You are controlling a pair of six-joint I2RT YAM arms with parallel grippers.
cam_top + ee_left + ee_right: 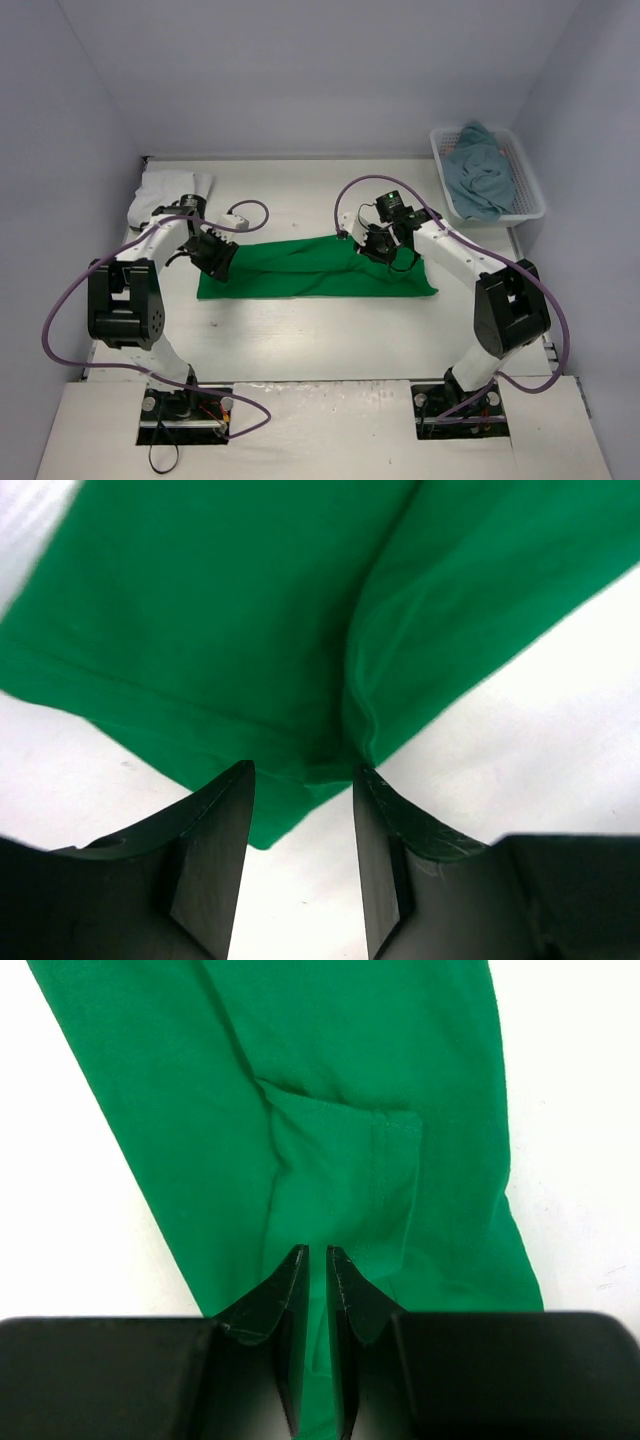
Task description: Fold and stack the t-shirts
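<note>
From above only: green shirt (315, 270) laid as a long strip across the table (300, 335), white shirt (165, 192) bunched at back left, teal shirt (478, 175) heaped in the basket (530, 205). Too small there to judge: either finger gap. From the wrist views: left gripper (302, 770) part open, straddling the strip's hemmed corner; right gripper (316, 1252) nearly closed, empty above green cloth with a hemmed flap.
</note>
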